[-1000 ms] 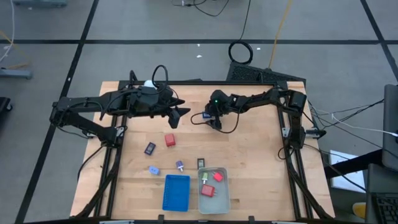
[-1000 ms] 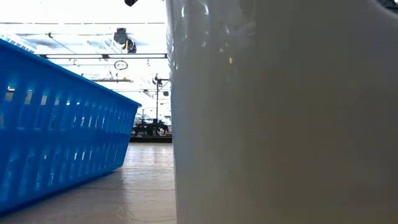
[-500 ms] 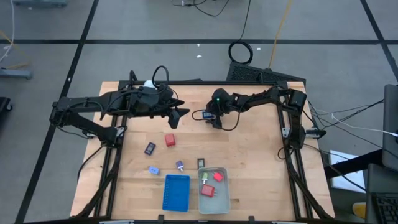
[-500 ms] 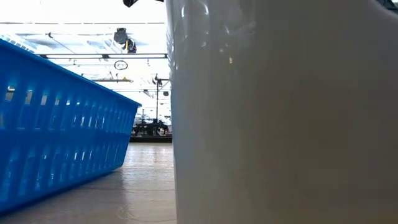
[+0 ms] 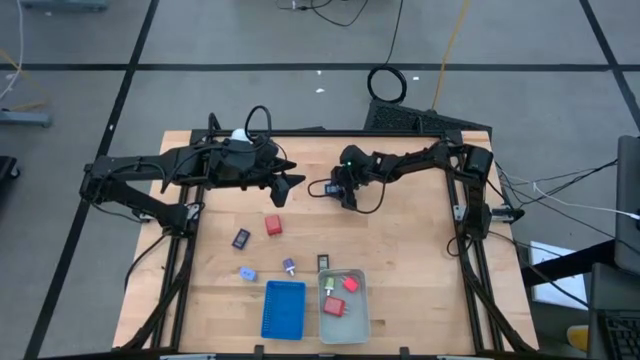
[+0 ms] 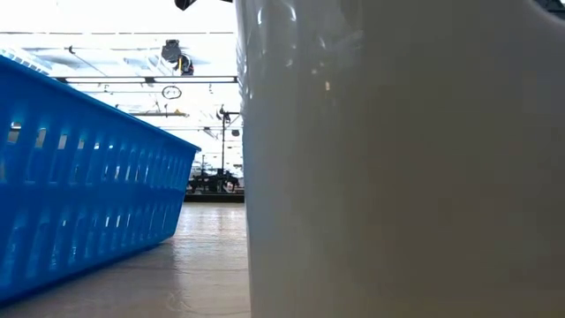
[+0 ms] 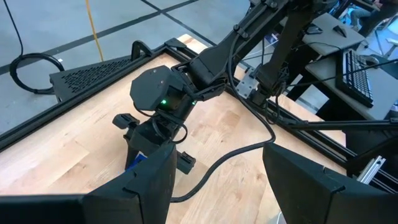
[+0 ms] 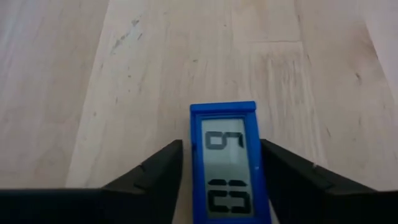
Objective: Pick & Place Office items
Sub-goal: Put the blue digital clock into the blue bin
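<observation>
A small blue item with a grey digit display (image 8: pixel 229 163) lies flat on the wooden table (image 5: pixel 400 250) at the far middle. My right gripper (image 8: pixel 222 186) is down over it, a finger at each long side. The left wrist view shows it as a blue patch (image 7: pixel 135 163) under that gripper. My left gripper (image 5: pixel 290 187) hovers open just left of it, holding nothing. Nearer on the table lie a red block (image 5: pixel 273 226), a dark item (image 5: pixel 241 239), a light blue one (image 5: pixel 247 273), a purple-topped one (image 5: pixel 288 266) and a black one (image 5: pixel 324 263). My right gripper is closing on the blue display item at its two long sides (image 8: pixel 257 168) with its two fingers. The fingers (image 8: pixel 287 180) come from above, pointing down, and run along its length. The item lies flat on the table, display up.
A blue tray (image 5: pixel 283 310) and a pale grey tray (image 5: pixel 358 318) stand side by side at the near edge; the grey one holds two red items and a green one. A white ball (image 5: pixel 238 135) sits behind my left arm. In the low view both trays fill the foreground.
</observation>
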